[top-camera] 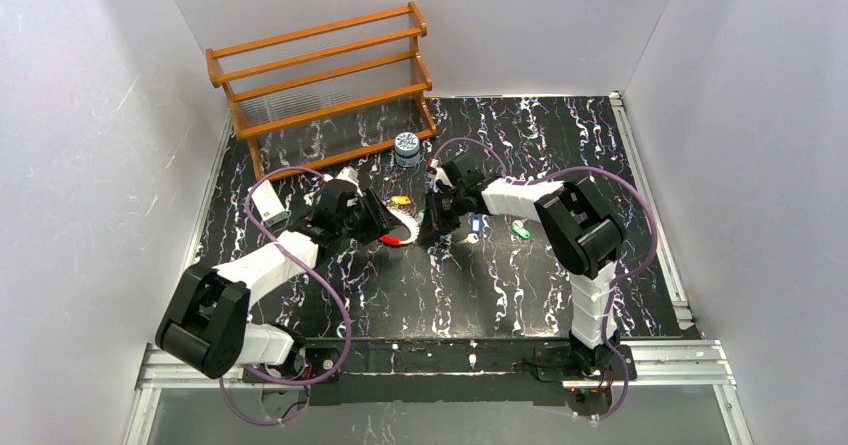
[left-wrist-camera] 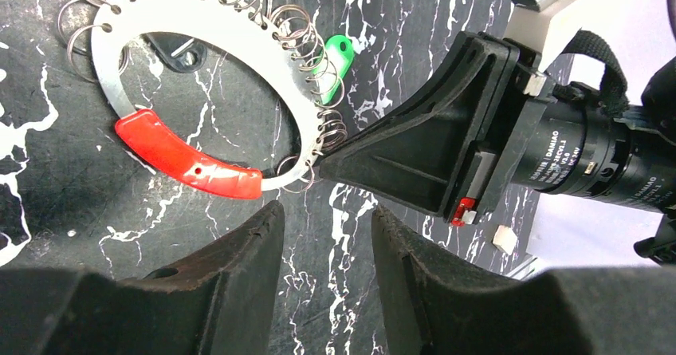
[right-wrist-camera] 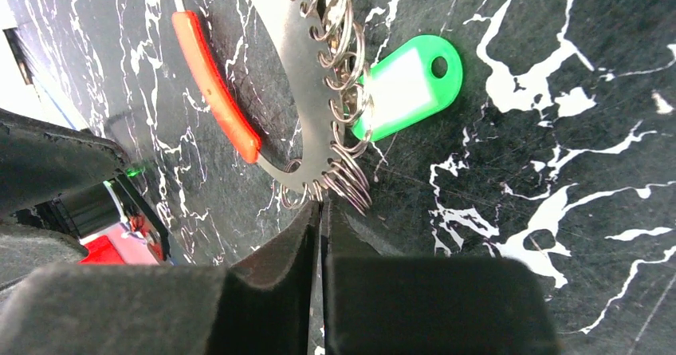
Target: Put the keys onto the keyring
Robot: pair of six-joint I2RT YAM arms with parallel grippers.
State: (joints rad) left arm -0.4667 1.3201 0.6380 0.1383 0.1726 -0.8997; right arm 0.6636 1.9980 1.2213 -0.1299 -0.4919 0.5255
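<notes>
The keyring (left-wrist-camera: 187,157) lies flat on the table, a white-silver band with a red part and several small wire rings along it. It also shows in the top view (top-camera: 402,236) and the right wrist view (right-wrist-camera: 307,68). My right gripper (right-wrist-camera: 319,205) is shut on the keyring's edge beside the red end. My left gripper (left-wrist-camera: 327,219) is open and empty, just short of the red part. A green key tag (right-wrist-camera: 406,84) lies against the small rings. A yellow key (top-camera: 400,202), a blue key (top-camera: 476,222) and a green key (top-camera: 520,230) lie nearby.
A wooden rack (top-camera: 320,75) stands at the back left. A round blue-white jar (top-camera: 406,149) stands in front of it. A white object (top-camera: 268,203) lies left of my left arm. The two grippers (top-camera: 385,225) (top-camera: 430,231) nearly meet mid-table.
</notes>
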